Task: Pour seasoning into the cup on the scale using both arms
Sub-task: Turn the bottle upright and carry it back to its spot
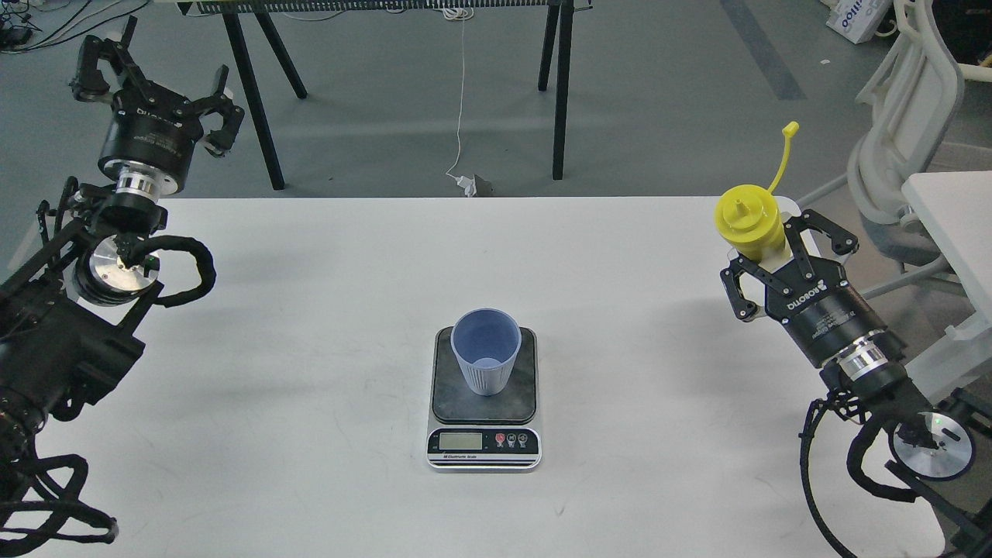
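**Yellow bottle in hand, cup waiting on the scale**

Yellow plastic squeeze bottle of seasoning (pixel 749 226), cone nozzle bare and its thin cap strap sticking up, sits clamped between the fingers of the right gripper (pixel 763 252), far to the right of the flat digital kitchen scale (pixel 483 399) and near the right edge of the white table (pixel 310 325). On the scale's dark weighing plate stands the small blue-grey tapered plastic cup (pixel 485 350), upright, and it looks empty.

The left gripper (pixel 155 89) is spread wide and holds nothing, raised well to the left of the scale and beyond the table's far edge.

By my reading, picking up the bottle and uncapping it are done; carrying it over the cup, tilting and squeezing are all left, and the left arm has no part yet.

Room is generous: the tabletop between the scale and either arm is bare, so the bottle has a free path inward. Watch the right table edge and the white chair (pixel 903 147) just outside it, behind the right arm
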Action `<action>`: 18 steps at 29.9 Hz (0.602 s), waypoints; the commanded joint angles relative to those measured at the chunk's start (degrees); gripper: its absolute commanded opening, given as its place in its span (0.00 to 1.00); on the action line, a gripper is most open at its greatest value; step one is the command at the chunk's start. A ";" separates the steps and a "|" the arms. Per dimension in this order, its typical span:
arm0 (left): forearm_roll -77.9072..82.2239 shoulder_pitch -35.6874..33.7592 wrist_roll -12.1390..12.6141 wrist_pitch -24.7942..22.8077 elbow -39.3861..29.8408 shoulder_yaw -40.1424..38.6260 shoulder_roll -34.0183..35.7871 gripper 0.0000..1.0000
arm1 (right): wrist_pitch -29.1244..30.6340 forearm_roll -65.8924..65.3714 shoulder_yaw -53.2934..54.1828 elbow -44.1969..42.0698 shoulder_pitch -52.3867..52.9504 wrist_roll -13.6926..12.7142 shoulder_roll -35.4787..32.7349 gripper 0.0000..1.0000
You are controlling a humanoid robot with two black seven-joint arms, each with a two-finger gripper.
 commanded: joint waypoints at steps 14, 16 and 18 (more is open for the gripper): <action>0.00 0.36 -0.04 0.00 -0.16 -0.01 -0.09 1.00 | 0.12 6.36 3.27 -7.49 -9.84 -0.24 8.88 0.29; 0.00 0.36 0.04 0.00 -0.16 -0.01 -0.08 1.00 | 0.12 6.45 3.36 -7.40 -9.84 -0.32 8.79 0.29; 0.00 0.36 -0.04 0.08 -0.16 -0.01 -0.08 1.00 | 0.12 6.45 3.27 -7.22 -9.84 -0.32 8.79 0.30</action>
